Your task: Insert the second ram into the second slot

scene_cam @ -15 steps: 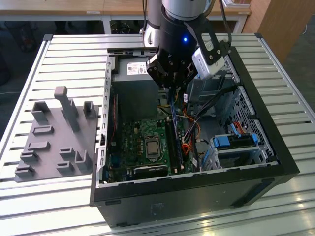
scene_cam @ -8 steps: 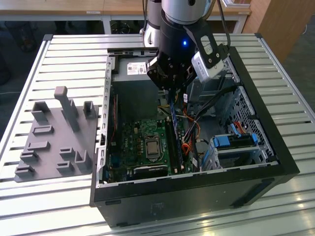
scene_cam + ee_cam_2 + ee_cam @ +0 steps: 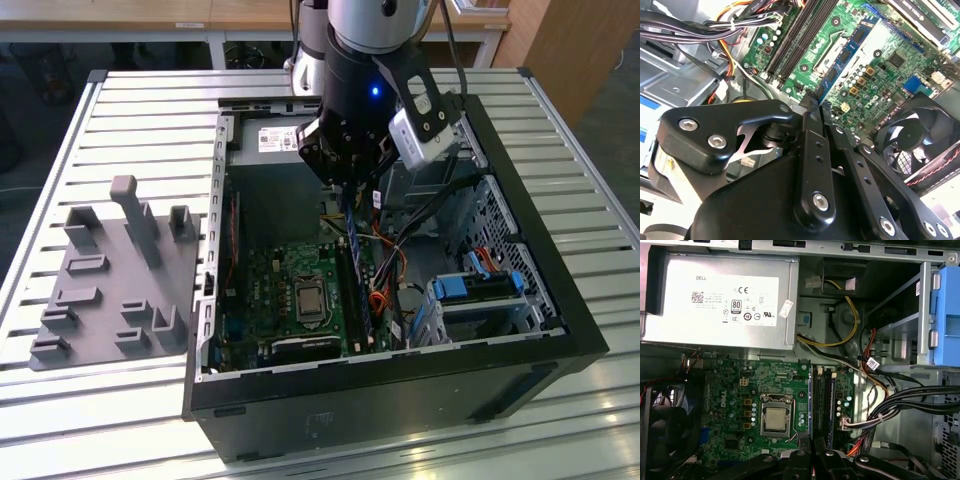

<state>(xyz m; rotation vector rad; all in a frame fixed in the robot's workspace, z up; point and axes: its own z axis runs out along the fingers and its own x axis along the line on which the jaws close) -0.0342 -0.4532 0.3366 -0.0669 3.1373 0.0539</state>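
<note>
My gripper hangs inside the open computer case, shut on the second ram, a thin blue board held on edge and pointing down at the motherboard. In the second wrist view the ram reaches out from the black fingers over the green board, beside the long black memory slots. In the first wrist view the ram shows as a thin blue strip just beside the slots, above the gripper. Its lower edge looks close to the board; I cannot tell whether it touches.
Black and coloured cables run close to the slots. The processor socket, a fan and the power supply surround them. Blue drive-bay latches sit at the exterior view's right. A grey fixture plate lies outside the case.
</note>
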